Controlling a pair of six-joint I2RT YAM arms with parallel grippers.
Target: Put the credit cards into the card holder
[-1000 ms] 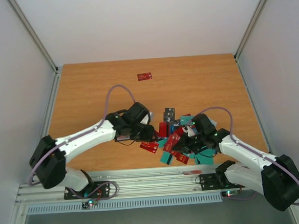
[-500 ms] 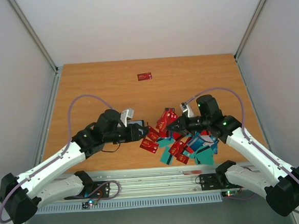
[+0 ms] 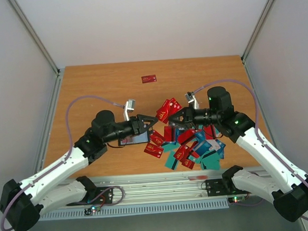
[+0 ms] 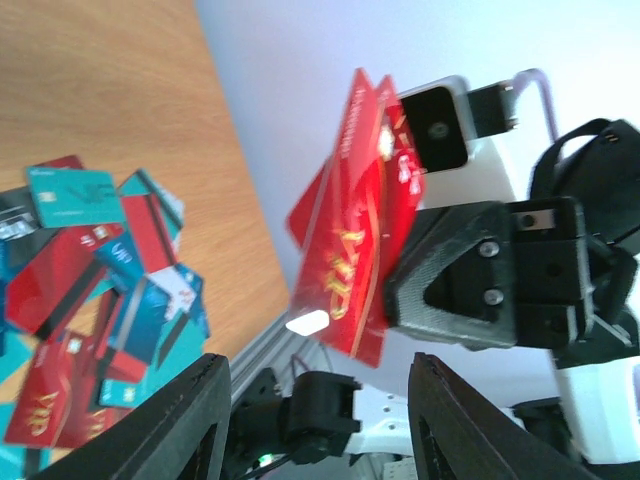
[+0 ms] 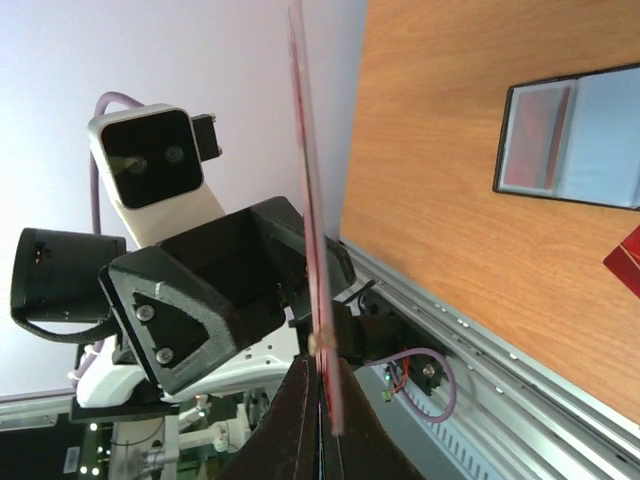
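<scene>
Above and beside the card holder [image 5: 570, 135], right gripper [image 3: 178, 117] pinches red credit cards [image 3: 166, 110] poking toward the open, empty left gripper [image 3: 148, 122] (handoff, probably).

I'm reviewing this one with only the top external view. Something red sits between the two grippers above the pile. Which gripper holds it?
Observer: The right gripper. The left wrist view shows it pinching red cards, at least two, slightly fanned.
Operator: And the other one, is it gripping them too?
Observer: No. The left gripper is open, with its fingers spread apart and facing the cards, touching none.
Operator: The left arm hides most of the card holder for me. What state is it in?
Observer: The right wrist view shows the card holder lying opened flat on the table, with what looks like a red card in one half.
</scene>
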